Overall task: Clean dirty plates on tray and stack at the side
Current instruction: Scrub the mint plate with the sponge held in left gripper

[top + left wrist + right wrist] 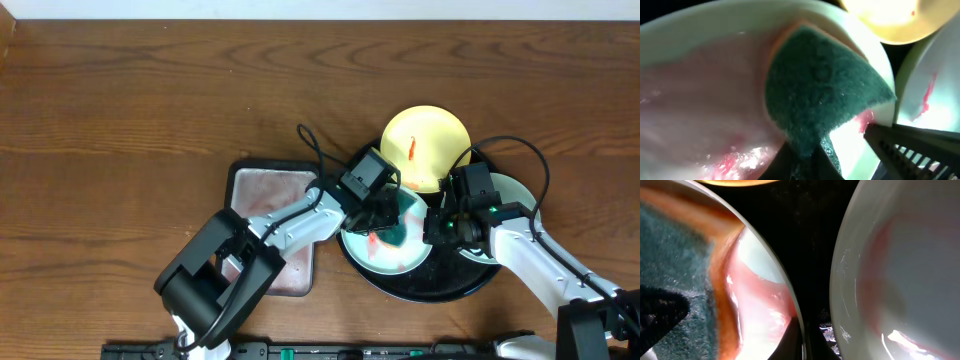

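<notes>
The left gripper [390, 220] is holding a green sponge [825, 95] tightly and is pressing it on the mint plate [385, 258], which is lying with a wet pink smear in the left part of the black tray [440, 288], a little right of the middle of the overhead view. The right gripper [437, 228] is pinching the right rim of this same plate with narrow jaws. The yellow plate [425, 148] is sitting over the upper rim of the tray, the second mint plate [512, 190] is lying in its right part, and the grey tray [262, 190] is standing just left of it.
</notes>
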Robot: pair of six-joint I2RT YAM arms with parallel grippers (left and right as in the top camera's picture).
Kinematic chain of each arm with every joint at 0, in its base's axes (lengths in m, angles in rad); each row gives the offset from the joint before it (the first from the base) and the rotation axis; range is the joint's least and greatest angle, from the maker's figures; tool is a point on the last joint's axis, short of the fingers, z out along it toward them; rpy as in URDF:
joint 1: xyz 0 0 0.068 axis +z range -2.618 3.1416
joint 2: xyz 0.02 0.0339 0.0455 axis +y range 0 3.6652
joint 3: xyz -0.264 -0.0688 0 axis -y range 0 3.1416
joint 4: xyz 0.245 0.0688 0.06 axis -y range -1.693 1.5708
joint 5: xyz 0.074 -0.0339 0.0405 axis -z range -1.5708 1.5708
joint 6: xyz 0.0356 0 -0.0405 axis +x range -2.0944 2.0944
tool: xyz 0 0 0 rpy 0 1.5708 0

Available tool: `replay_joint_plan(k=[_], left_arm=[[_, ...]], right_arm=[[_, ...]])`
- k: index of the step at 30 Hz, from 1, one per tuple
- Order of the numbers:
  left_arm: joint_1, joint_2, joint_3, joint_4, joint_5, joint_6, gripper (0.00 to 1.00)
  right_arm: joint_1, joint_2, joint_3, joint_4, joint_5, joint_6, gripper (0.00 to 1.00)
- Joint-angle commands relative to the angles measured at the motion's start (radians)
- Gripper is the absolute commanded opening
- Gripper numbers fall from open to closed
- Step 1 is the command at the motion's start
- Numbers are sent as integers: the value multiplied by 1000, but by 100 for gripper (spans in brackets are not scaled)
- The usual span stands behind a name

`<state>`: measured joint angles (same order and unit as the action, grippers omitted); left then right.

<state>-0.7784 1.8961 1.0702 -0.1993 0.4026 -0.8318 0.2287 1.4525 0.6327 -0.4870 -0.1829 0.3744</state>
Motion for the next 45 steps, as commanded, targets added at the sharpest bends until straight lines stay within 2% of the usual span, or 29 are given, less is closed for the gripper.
replay_joint_plan(k=[1,6,7,12,14,19,21,25,34,37,40,45], left_arm=[[21,66,-32,-177,-216,-27,7],[70,64,52,-433,-377,-27,7],[75,64,78,-492,-449,-23,7],[75,64,92,-497,-506,11,7],[70,64,92,-460,-469,11,7],[40,64,92,-261,-179,8,7],[19,65,92,-187,-82,-31,7],[-51,70,92,-101,-43,-125,7],[-94,153,92,-31,-3,-110,8],[-58,151,93,-68,-41,-50,7],[-15,127,93,-178,-145,-39,7],[18,53,93,-377,-478,-14,7]], right_arm=[[8,8,-7,-3,21,14,1],[8,8,-7,-7,21,14,1],[8,8,-7,-7,21,14,1],[8,8,-7,-12,21,14,1],[8,8,-7,-18,21,14,1],[8,8,-7,-26,21,12,1],[8,8,-7,-25,21,13,1],[8,8,-7,-26,21,10,1],[8,8,-7,-26,21,10,1],[8,8,-7,-26,21,10,1],[8,8,-7,-26,21,10,1],[8,8,-7,-26,21,10,1]])
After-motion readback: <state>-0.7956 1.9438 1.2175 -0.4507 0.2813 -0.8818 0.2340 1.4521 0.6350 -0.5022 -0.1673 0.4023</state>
